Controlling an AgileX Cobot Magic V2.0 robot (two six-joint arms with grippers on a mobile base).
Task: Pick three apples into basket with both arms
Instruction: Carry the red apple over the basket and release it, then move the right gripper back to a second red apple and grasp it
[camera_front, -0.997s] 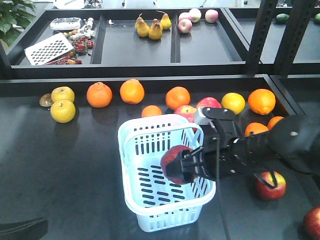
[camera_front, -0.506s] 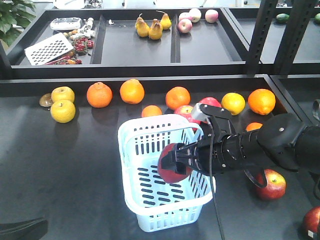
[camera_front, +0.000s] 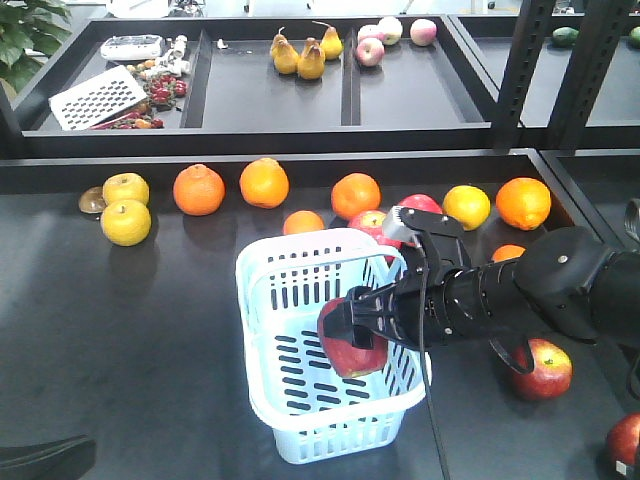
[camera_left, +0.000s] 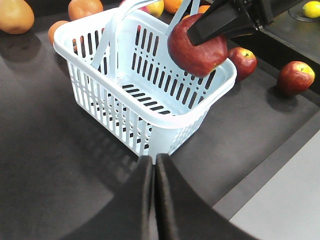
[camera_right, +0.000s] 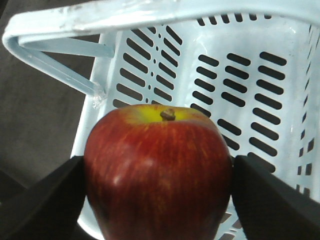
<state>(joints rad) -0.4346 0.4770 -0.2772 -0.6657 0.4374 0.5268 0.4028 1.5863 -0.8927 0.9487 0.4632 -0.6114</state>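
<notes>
0 of 3 in so far, I reckon. The right black clawed gripper (camera_front: 360, 320) is clamped on 1 dark maroon-red apple (camera_front: 350, 356), hanging inside the right rim of the pale blue-white slotted plastic basket (camera_front: 330, 436), not released. 2 more maroon apples (camera_front: 541, 369) (camera_front: 625, 445) wait right of the basket. The left black gripper (camera_left: 154, 159) is well left of the basket, jaws together and empty.

Dark red apple (camera_front: 356, 356) clamped in right hand (camera_front: 347, 333), over pale basket (camera_front: 262, 300), oranges (camera_front: 199, 189) behind
</notes>
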